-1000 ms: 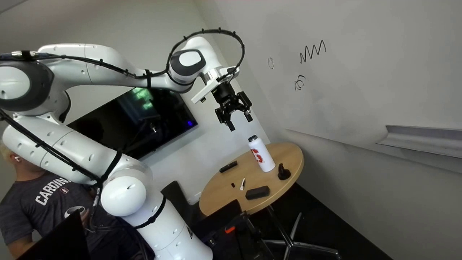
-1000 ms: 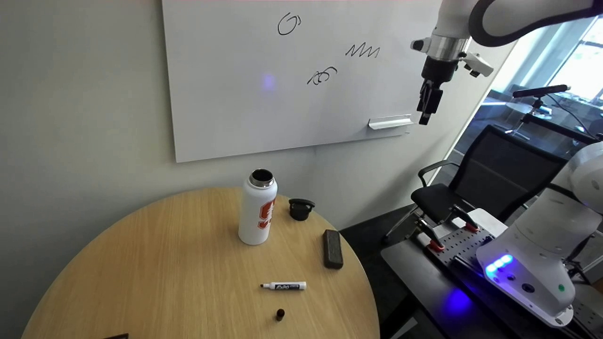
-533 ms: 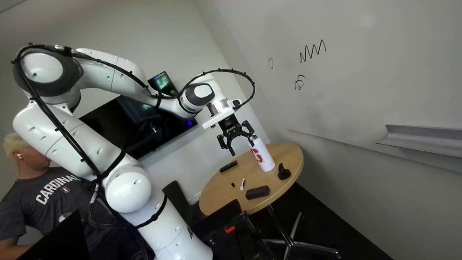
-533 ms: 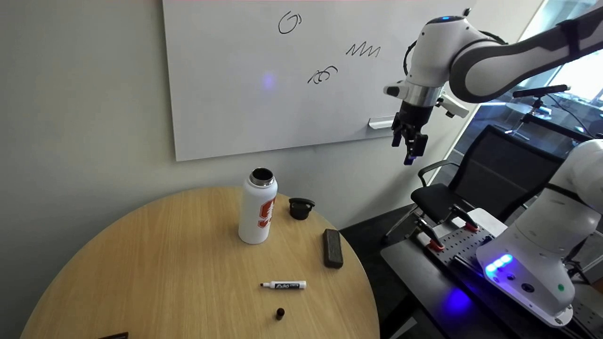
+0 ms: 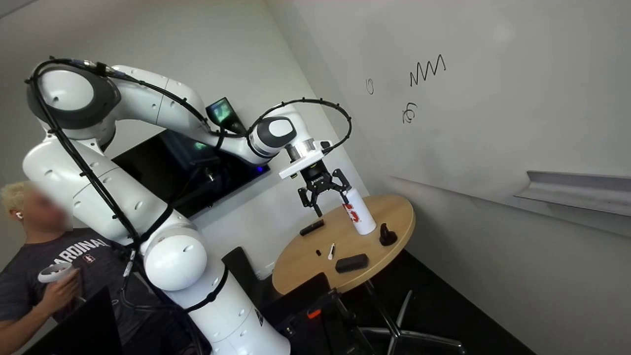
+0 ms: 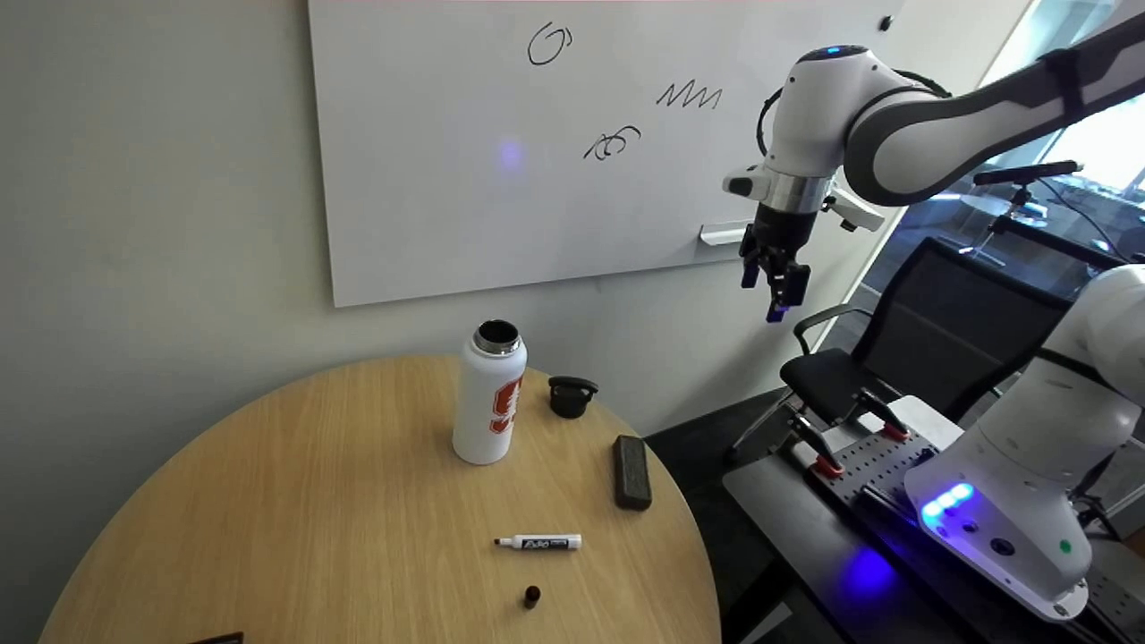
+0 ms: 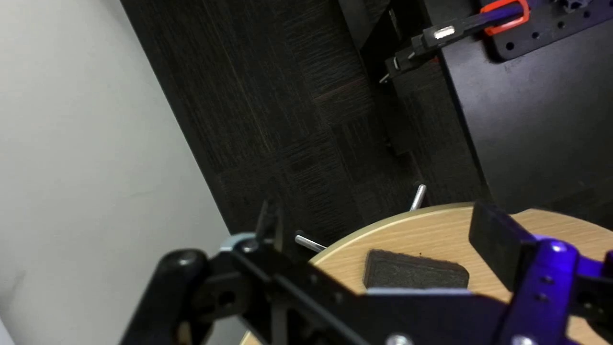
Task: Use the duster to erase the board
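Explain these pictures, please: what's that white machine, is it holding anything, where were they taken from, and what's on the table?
That's a robot arm; its gripper, a two-fingered claw, is open and holds nothing. Two views are taken from around the room; the third, looking down past the gripper, from the arm's wrist. On the round table are an open white bottle, a black lid, a dark eraser, an uncapped marker, a black cap and a stick-like thing I can't identify. The eraser is meant to wipe the scribbled board. A man holds a white controller.
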Controlling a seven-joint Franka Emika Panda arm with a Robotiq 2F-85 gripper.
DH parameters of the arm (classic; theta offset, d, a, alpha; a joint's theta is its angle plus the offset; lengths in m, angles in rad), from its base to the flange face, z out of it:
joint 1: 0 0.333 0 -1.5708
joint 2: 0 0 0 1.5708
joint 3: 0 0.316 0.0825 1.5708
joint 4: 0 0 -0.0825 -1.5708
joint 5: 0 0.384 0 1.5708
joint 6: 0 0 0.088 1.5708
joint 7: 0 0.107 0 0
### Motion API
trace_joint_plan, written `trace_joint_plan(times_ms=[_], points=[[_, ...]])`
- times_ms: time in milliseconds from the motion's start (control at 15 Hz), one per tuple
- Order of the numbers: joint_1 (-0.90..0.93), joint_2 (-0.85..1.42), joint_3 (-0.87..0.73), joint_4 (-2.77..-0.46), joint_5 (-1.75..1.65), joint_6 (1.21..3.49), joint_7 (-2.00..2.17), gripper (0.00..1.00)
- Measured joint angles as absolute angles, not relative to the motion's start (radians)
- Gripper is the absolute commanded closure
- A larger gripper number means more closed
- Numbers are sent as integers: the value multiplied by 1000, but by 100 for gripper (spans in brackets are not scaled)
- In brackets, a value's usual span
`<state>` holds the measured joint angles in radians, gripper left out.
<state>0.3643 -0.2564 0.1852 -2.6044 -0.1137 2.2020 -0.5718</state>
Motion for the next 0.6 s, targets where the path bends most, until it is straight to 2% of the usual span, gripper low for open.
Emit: trace_joint_plan(times_ms=[200,600], points=[[366,-217,221,-2609,-180,2256,-606,0],[386,28,315,-2619,-331,2572,-656,0]])
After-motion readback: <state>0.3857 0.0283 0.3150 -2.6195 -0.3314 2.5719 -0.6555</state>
